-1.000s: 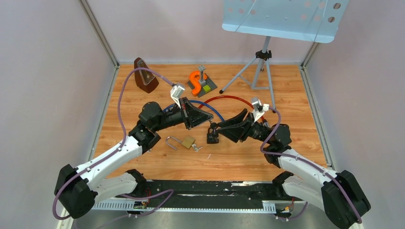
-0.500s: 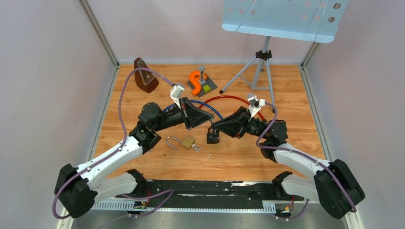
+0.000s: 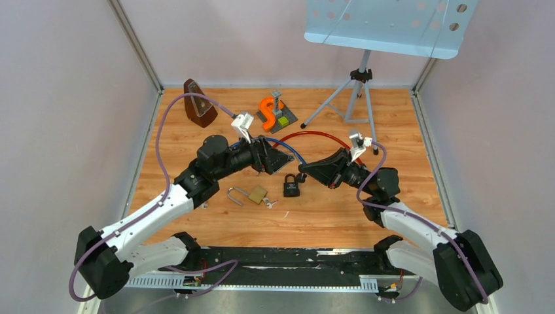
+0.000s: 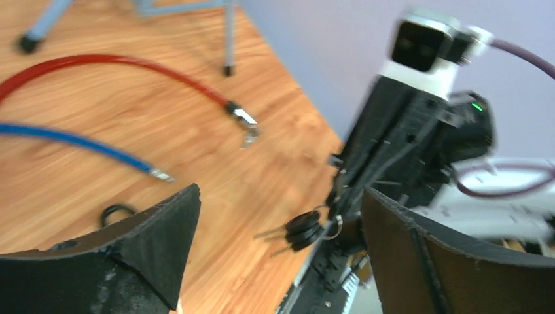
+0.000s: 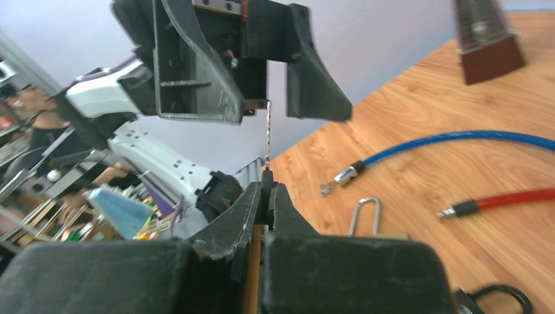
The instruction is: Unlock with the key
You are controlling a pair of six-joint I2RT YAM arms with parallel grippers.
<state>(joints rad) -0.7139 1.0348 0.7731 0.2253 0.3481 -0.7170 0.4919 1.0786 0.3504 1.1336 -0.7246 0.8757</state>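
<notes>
Right gripper (image 5: pixel 267 193): jaws pressed together on a key (image 5: pixel 267 139), with the thin blade standing straight out from the fingertips, seen edge-on. In the left wrist view more keys (image 4: pixel 302 228) hang in a small bunch at that same tip. Left gripper (image 3: pixel 281 159): jaws wide apart, nothing between them. It faces the right gripper tip to tip, a little apart, and the key blade points into its open mouth. Its two fingers (image 4: pixel 152 243) frame the left wrist view. Black padlock (image 3: pixel 292 186): flat on the table (image 3: pixel 327 216), shackle closed, just beside the right gripper's tip on the near side, between the two arms. The tip is well above it and does not touch it. No gripper holds it. Brass padlock (image 3: pixel 258 194): left of the black one, shackle swung open toward the left, with a small set of loose keys (image 3: pixel 269 203) against its near right corner. Blue cable (image 5: pixel 458 140) and red cable (image 5: pixel 510 199) lie curved on the boards beyond the grippers, metal ends free. Far side of the table: a brown metronome (image 3: pixel 197 103) at the left, an orange S-shaped piece (image 3: pixel 266 112) on a dark base toward the middle, and a music stand (image 3: pixel 386 25) on tripod legs at the right.
</notes>
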